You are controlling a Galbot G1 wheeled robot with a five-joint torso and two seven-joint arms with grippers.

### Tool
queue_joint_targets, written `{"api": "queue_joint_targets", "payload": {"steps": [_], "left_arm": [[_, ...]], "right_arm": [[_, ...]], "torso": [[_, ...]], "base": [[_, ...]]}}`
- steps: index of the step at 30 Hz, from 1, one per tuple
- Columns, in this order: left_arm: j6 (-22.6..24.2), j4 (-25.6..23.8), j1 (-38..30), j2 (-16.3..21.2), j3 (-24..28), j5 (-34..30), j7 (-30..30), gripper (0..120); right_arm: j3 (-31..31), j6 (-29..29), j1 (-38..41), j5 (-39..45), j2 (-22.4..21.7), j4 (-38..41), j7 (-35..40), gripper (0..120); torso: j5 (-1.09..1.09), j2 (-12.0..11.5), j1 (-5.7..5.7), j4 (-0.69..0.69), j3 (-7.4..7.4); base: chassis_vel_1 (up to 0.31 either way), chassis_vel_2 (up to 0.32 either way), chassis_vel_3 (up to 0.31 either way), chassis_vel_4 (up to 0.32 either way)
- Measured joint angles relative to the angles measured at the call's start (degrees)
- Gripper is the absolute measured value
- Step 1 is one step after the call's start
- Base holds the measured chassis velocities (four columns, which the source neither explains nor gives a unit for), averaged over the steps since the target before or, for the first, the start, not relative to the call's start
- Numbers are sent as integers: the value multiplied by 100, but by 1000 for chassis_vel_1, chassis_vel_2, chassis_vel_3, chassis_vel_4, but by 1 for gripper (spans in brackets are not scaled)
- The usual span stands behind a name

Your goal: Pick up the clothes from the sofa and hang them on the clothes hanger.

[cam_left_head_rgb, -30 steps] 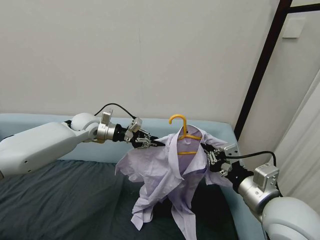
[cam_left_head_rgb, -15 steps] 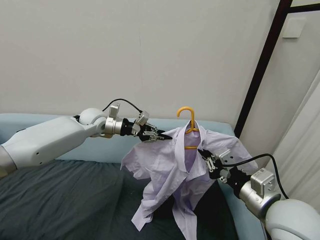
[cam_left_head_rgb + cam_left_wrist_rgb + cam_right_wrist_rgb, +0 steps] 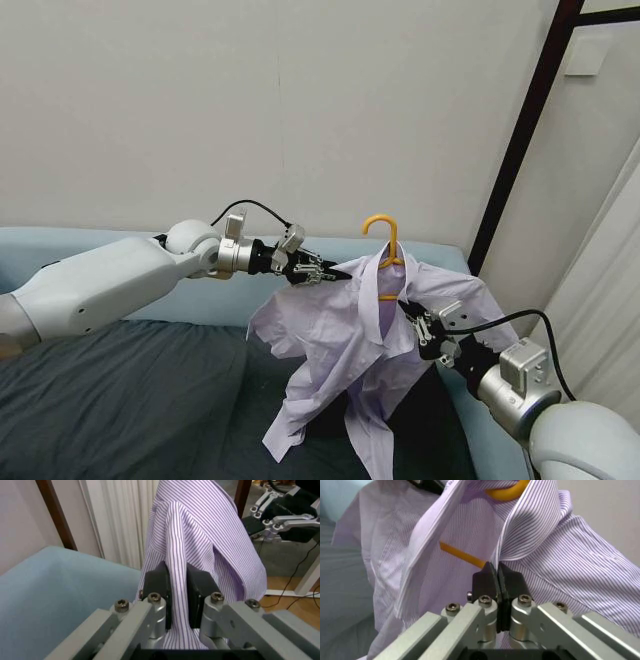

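A lilac striped shirt (image 3: 345, 345) hangs on a yellow hanger (image 3: 383, 240), held up in the air over the sofa (image 3: 120, 400). My left gripper (image 3: 322, 274) is shut on the shirt's shoulder; in the left wrist view its black pads (image 3: 159, 588) pinch a fold of the striped shirt (image 3: 200, 536). My right gripper (image 3: 412, 312) is shut on the shirt's front placket just below the collar; in the right wrist view its fingertips (image 3: 492, 575) meet on the cloth beside the hanger's (image 3: 462, 555) yellow bar. One sleeve dangles toward the seat.
The sofa has a dark grey seat and a pale blue backrest (image 3: 60, 245) along a white wall. A dark vertical post (image 3: 520, 140) stands at the right, with pale curtain (image 3: 600, 290) beyond it.
My left arm has carried the shirt and hanger up and to the right. The hanger hook now sits higher and further right, and the shirt hangs more spread out.
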Motion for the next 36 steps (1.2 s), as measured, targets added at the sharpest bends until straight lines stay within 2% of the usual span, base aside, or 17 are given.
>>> {"api": "queue_joint_targets", "payload": {"steps": [7,20,21,25,26,30,31,34,36], "left_arm": [[-40,7,7,69,-29,-6,98,7],[-160,224,353,158,-334,63,188,7],[-160,224,353,158,-334,63,188,7],[-177,285,489,211,-491,77,166,7],[-177,285,489,211,-491,77,166,7],[-178,253,548,204,-537,75,171,7],[-178,253,548,204,-537,75,171,7],[-176,192,555,247,-558,20,357,7],[-201,172,554,291,-560,3,529,7]], "right_arm": [[29,-22,9,256,16,56,74,0],[456,103,129,1358,-289,476,438,48],[456,103,129,1358,-289,476,438,48],[470,106,95,1005,-435,481,382,70],[470,106,95,1005,-435,481,382,70],[490,101,97,914,-526,481,380,88],[490,101,97,914,-526,481,380,88],[561,156,173,1116,-595,473,431,98],[695,185,292,1361,-715,389,417,100]], "torso": [[0,1,0,0,0],[0,0,0,-1,0],[0,0,0,-1,0],[0,0,0,1,0],[0,0,0,1,0],[0,0,0,-1,0],[0,0,0,-1,0],[1,0,0,-1,0],[1,0,0,0,0]], "base": [[0,0,0,0],[0,0,0,0],[0,0,0,0],[0,0,0,0],[0,0,0,0],[0,0,0,0],[0,0,0,0],[0,0,0,0],[0,0,0,0]]}}
